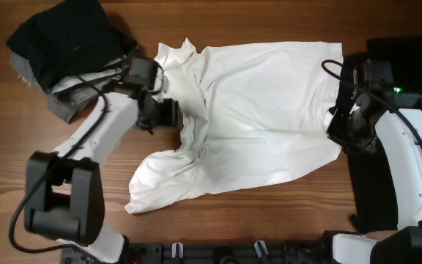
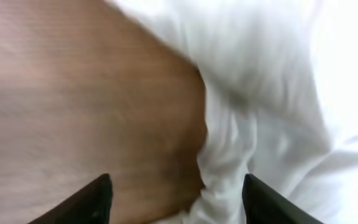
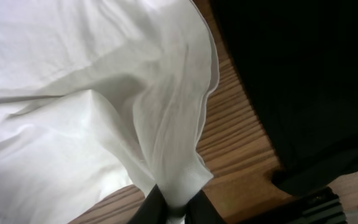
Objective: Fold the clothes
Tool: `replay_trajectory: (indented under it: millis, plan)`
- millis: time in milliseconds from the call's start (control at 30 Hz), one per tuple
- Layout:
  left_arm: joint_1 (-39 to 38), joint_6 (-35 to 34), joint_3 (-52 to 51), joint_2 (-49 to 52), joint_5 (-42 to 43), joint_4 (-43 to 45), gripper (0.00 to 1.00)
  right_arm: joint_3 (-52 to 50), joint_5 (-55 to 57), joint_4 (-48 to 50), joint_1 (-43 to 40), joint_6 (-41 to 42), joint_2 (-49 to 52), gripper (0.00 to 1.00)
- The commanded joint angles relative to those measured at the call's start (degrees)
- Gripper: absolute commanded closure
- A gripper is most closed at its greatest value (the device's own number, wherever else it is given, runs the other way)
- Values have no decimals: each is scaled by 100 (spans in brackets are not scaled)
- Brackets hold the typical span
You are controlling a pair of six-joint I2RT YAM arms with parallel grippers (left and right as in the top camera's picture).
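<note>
**White shirt spread but not yet folded; one pile done**

In the upper left of the overhead view sits a stack of black and grey folded fabric pieces [image 1: 68, 51], which looks like the finished share of the clothes. Just right of it, the left gripper [image 1: 161, 110] hangs over the brown wooden table [image 1: 269, 220] at the left edge of the large plain white short-sleeved T-shirt [image 1: 255, 117]. In the left wrist view its fingers [image 2: 98, 199] stand wide apart, with a ridge of white cloth between them and nothing pinched.

The shirt fills the centre of the frame, lying mostly flat but rumpled. One sleeve is bunched at upper left and a loose flap trails to the lower left. No clean fold shows in it, so I judge its folding has barely begun.

At the shirt's right edge, the right gripper [image 3: 169, 208] is clamped on a pinch of white hem, lifting it into a peak. Under that arm at far right lies a black cloth [image 1: 387, 183]. I cannot tell whether it is folded.
</note>
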Motion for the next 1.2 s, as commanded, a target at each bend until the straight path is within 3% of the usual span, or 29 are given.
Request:
replay_trajectory:
  millis: [0, 100, 233, 333, 400, 633, 1100, 1133, 1167]
  plan:
    - [46, 348, -61, 181, 704, 356, 32, 109, -48, 68, 7, -35, -42, 89]
    - [-52, 487, -212, 525, 964, 557, 33, 111, -48, 66, 7, -35, -42, 89]
    - [-85, 796, -225, 916, 1298, 540, 48, 111, -48, 66, 7, -37, -42, 89]
    - [-79, 807, -225, 988, 1300, 437, 83, 111, -48, 63, 7, -35, -42, 89]
    - [-9, 804, -199, 927, 1266, 376, 96, 111, -46, 66, 7, -35, -42, 89]
    - [726, 804, 645, 293, -221, -608, 96, 111, -46, 74, 7, -35, -42, 88]
    - [1967, 542, 817, -271, -1709, -560, 96, 111, 20, 153, 7, -20, -39, 87]
    - [2011, 498, 817, -280, -1711, -573, 95, 111, 22, 153, 7, -22, -42, 87]
    - [2033, 369, 817, -289, -1698, -595, 68, 111, 24, 155, 7, -22, -39, 87]
